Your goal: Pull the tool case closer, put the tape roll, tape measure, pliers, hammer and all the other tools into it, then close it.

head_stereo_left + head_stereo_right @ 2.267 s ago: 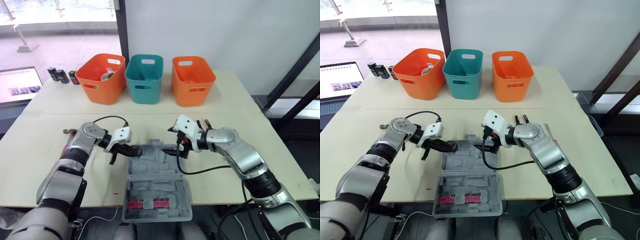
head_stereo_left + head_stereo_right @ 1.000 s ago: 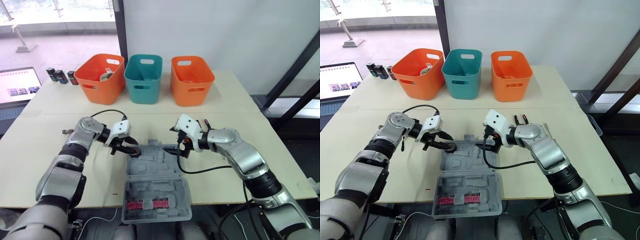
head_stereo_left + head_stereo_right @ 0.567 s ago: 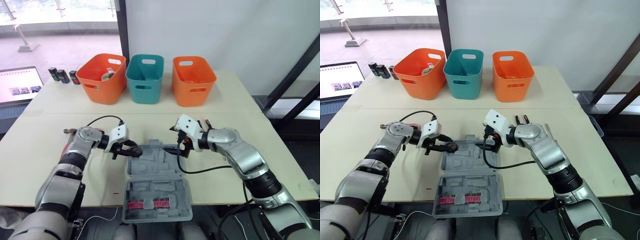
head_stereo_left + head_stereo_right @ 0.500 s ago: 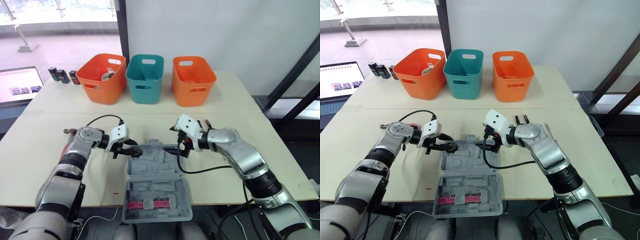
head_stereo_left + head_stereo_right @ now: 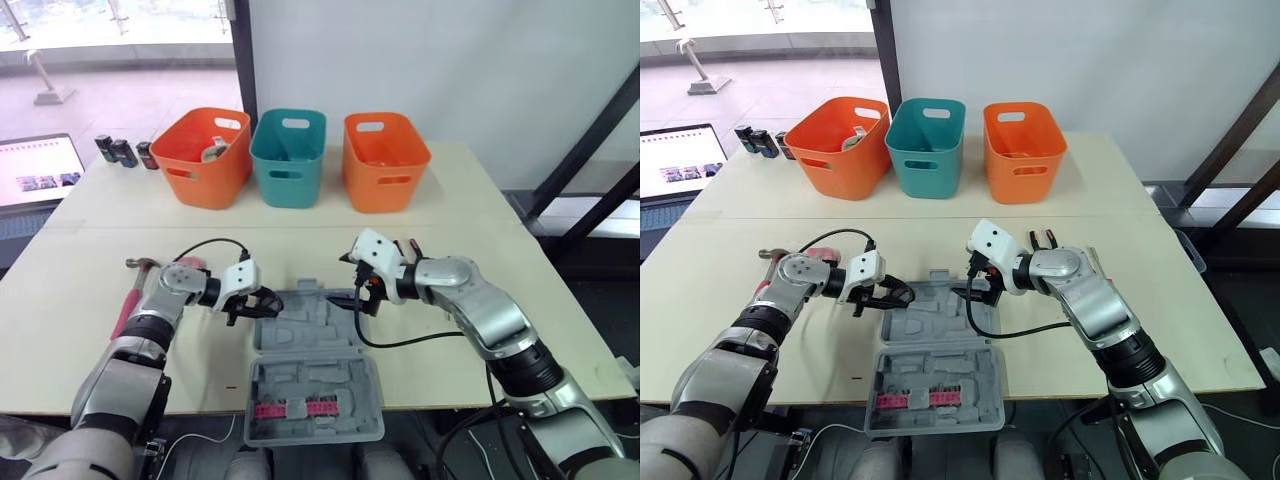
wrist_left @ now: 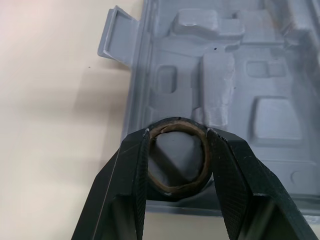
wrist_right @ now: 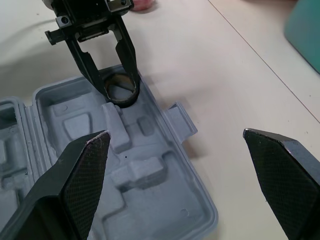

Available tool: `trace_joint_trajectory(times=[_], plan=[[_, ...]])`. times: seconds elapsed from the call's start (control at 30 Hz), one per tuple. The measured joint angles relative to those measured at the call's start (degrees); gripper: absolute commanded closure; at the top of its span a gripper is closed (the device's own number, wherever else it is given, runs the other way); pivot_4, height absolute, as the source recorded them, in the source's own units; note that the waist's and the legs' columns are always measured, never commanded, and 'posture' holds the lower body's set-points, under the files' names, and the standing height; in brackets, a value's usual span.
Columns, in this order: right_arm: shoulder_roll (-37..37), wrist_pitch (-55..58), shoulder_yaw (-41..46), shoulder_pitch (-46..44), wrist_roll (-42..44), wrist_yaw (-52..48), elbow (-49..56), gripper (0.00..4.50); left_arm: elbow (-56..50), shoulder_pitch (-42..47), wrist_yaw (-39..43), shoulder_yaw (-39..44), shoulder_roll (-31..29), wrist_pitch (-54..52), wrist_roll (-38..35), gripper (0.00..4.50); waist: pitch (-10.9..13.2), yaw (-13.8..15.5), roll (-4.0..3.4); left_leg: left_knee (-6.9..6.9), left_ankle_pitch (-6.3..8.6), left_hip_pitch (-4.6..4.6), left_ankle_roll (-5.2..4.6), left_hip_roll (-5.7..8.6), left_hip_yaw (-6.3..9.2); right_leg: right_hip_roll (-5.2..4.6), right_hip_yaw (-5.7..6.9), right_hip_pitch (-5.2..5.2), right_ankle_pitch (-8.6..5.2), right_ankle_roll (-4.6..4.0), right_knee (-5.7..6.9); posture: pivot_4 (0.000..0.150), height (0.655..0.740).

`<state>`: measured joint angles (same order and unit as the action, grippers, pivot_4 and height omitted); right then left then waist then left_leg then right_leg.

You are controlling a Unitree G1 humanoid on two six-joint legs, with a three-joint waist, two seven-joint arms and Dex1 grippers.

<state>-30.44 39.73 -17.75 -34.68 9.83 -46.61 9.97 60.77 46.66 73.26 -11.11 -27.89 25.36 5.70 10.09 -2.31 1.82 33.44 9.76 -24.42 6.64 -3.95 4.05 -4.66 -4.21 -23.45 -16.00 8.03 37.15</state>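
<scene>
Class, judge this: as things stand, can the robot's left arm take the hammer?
Probably not yet: the left pincer is part open around the tape roll in the tool case. The hammer lies uncovered beside that arm, so once clear of the roll, likely yes.

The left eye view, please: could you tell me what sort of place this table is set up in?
Probably a robotics test room or lab: a plain worktable staged with three plastic bins and an open tool case, a laptop to the left, and a big window behind.
</scene>
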Motion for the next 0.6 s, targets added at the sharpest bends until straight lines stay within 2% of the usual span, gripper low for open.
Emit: trace_joint_trajectory(times=[0.33,0.6], plan=[[-0.29,0.04,0.01,0.34,0.01,-0.06,0.01,0.00,-0.95,-0.06,2.76,0.11,-0.33,-1.29,-0.51,2.61,0.00,-0.01,0.00,0.00,0.00,0.00,0.00,0.00,0.00,0.00,0.00,0.00,0.00,0.00,0.00,0.150,0.7400],[-0.42,-0.10,0.01,0.37,-0.02,-0.12,0.01,0.00,-4.97,-0.40,3.96,2.19,-0.77,-5.84,-4.18,2.61,0.00,-0.08,0.00,0.00,0.00,0.00,0.00,0.00,0.01,0.00,0.00,0.00,0.00,0.00,0.00,0.150,0.7400]])
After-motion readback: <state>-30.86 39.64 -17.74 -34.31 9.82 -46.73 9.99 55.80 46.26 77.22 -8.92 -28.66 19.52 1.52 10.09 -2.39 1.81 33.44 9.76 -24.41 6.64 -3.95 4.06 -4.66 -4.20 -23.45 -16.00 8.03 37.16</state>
